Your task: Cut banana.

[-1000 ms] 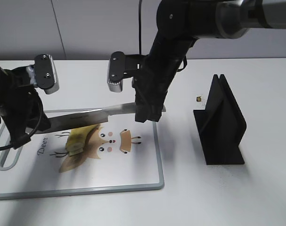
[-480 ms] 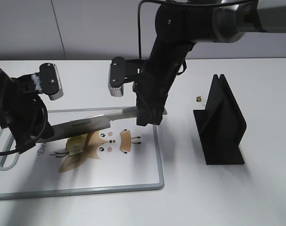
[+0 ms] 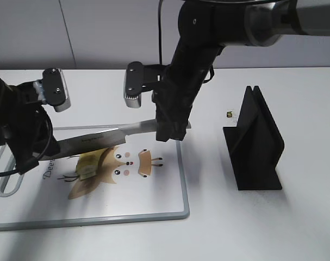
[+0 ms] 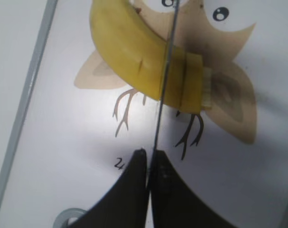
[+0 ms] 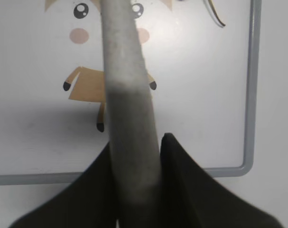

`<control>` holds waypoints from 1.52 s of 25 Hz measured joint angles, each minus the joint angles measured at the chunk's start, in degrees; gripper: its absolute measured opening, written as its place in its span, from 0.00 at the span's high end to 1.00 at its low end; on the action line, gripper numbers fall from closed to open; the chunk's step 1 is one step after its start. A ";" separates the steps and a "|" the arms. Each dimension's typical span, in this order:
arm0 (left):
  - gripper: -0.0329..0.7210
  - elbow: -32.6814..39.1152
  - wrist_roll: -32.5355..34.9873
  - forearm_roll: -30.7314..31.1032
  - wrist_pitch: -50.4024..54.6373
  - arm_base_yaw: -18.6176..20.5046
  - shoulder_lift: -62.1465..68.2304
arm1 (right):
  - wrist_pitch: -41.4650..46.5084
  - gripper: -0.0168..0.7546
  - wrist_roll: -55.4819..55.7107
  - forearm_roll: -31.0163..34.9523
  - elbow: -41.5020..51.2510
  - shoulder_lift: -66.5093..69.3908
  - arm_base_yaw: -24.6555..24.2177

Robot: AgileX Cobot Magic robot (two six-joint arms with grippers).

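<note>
Banana [image 4: 139, 66] sits on the white cutting board [image 3: 154, 201], right on top of the cartoon deer print [image 3: 118, 166], with a slice mark already showing near its cut end. Right gripper [image 5: 136, 156] is clamped tight around the knife [image 3: 99, 140] handle, holding the blade out across the board just over the banana. Left gripper [image 4: 147, 164] has its fingers pinched together on the blade's tip end, so the banana lies just ahead of it, under the blade.
</note>
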 joint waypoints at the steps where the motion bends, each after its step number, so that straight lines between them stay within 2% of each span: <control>1: 0.96 0.00 0.00 0.03 -0.13 0.00 -0.12 | 0.00 0.73 0.00 -0.06 -0.13 0.00 0.00; 13: 0.96 -0.08 -0.01 -0.71 -0.30 0.02 2.32 | 0.03 0.73 0.00 -0.29 -0.54 2.35 -0.06; 23: 0.96 -0.97 0.04 -1.40 -2.04 0.07 9.13 | -1.47 0.72 0.11 -0.70 -1.34 7.98 -0.17; 38: 0.96 -0.73 0.04 -2.00 -2.71 0.07 9.47 | -0.65 0.72 0.72 -1.03 -1.51 5.61 -0.06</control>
